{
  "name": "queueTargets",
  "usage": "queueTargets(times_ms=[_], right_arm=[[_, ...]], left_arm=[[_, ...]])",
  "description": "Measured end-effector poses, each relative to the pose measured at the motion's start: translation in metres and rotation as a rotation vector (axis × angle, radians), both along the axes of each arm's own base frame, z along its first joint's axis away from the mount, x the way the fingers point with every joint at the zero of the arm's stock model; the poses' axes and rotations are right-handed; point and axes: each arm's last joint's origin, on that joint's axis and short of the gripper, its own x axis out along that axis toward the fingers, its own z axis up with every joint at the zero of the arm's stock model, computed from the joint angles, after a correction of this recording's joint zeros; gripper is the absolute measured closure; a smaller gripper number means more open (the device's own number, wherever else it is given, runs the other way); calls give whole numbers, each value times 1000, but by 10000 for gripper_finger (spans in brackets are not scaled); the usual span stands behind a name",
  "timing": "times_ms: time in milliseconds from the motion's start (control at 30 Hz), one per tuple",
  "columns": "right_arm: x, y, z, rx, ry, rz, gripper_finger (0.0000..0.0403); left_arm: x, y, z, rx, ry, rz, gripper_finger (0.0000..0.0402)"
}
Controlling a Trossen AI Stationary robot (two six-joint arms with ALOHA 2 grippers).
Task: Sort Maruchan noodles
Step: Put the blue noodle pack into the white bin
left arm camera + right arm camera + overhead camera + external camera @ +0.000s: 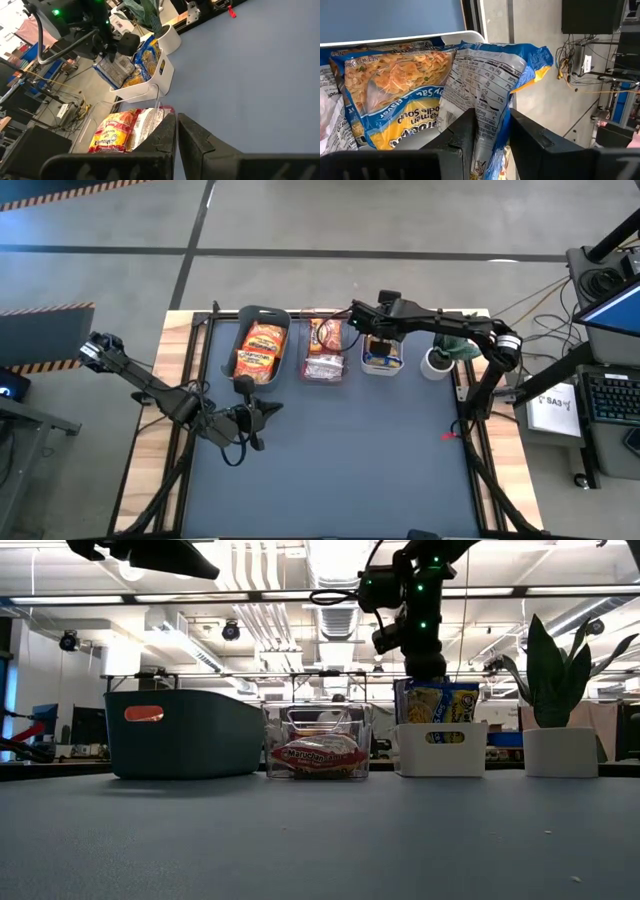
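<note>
My right gripper hangs over the white bin at the far side, part open around a yellow-and-blue noodle packet. Another yellow-and-blue packet stands in that bin. Orange packets lie in the teal bin. Red-and-white packets lie in the clear bin. My left gripper waits shut above the table's left half, holding nothing. My right gripper has the upper end of the yellow-and-blue packet between its two open fingers, which slant down from above. The packet stands on end below the fingers, its lower part down inside the white bin beside the other packet.
The three bins stand in a row along the far edge, with a white pot holding a green plant to their right. The dark mat stretches from the bins to the near edge.
</note>
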Motion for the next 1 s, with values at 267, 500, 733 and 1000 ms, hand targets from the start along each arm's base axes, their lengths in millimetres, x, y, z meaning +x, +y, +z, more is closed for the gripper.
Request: queueTargets(times_ms=[267, 500, 733, 1000], right_arm=[[-1, 1, 0, 22, 13, 20, 326], [1, 4, -1, 57, -22, 10, 331], [2, 7, -1, 57, -34, 4, 267], [4, 26, 6, 57, -52, 35, 225]], left_arm=[[0, 0, 0, 0, 0, 0, 402], [0, 0, 0, 0, 0, 0, 402], [0, 0, 0, -11, -5, 4, 402], [0, 0, 0, -21, -10, 8, 402]])
